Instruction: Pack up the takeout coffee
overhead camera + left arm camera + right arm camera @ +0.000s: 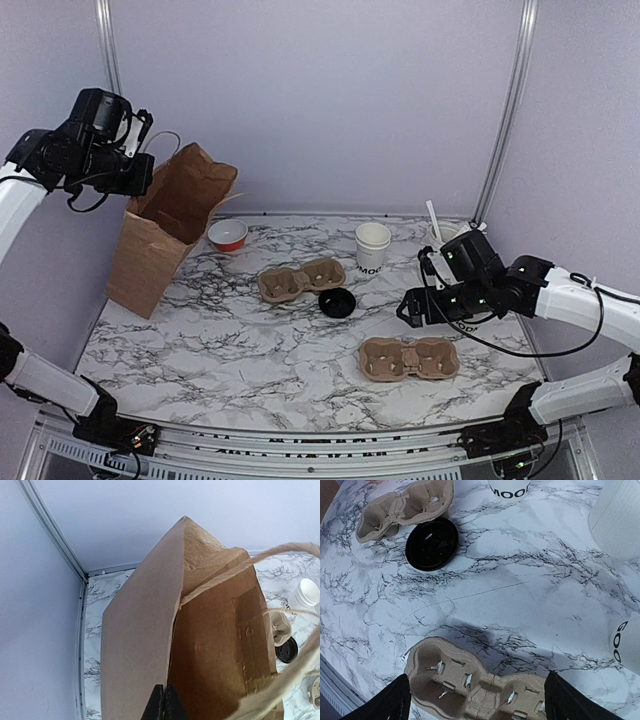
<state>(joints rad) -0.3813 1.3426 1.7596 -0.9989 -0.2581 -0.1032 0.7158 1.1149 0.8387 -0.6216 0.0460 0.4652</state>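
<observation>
The marbled tabletop point(250, 350) carries everything. Largest on it is the brown paper bag point(170, 225), standing open at the far left. The left hand point(164, 702) is up at the bag's mouth with its fingers pressed together, seemingly pinching the near rim, and the twine handle point(280, 680) loops past it.

The right hand point(477, 705) hangs with its fingers wide apart and nothing between them, above the nearer cardboard cup carrier point(408, 358). A second carrier point(302, 280) lies further back, toward the middle.

The takeout coffee cup point(372, 245) stands upright at the far side, right of centre, well apart from the bag and just behind the second carrier. It has no lid on. Its black lid point(337, 302) lies flat on the tabletop, just beside that carrier's right end.

I judge the cup to be light and thin-walled, so it will dent under a hard squeeze, and with the lid off the rim has little stiffness. The best hold looks like a gentle one across the side wall at about mid-height, kept upright (whether there is liquid inside, I cannot tell).

The lid is thin, smooth plastic lying low on the tabletop. It probably has to be taken by its rim, and the fingers may slip off it.
</observation>
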